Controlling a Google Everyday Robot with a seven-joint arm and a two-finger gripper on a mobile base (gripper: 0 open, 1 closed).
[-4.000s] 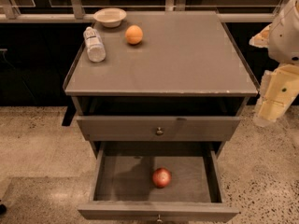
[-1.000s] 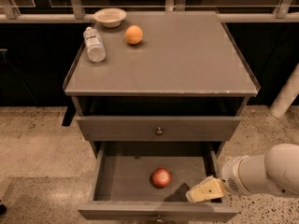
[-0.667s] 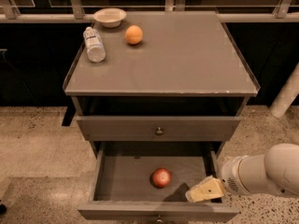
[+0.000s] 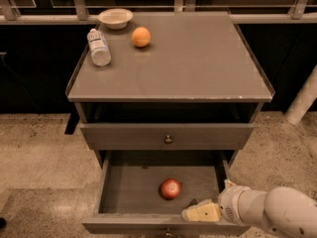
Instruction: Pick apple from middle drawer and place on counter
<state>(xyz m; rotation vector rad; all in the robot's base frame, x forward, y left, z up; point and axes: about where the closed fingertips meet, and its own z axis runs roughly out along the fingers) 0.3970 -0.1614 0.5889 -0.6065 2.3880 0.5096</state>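
One apple (image 4: 170,188) lies mid-floor in the middle drawer (image 4: 128,195). The hand (image 4: 200,212), at the drawer's near right, holds nothing; it is fully open. The apple is left of it and slightly farther.

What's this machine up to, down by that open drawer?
A one-armed robot is going after the apple in the open middle drawer, which is meant to end up on the counter above. Its gripper is low at the drawer's front right corner, just right of the apple and not touching it. The apple lies on the drawer floor, not yet picked up. An orange, a bottle on its side and a small bowl sit on the counter.
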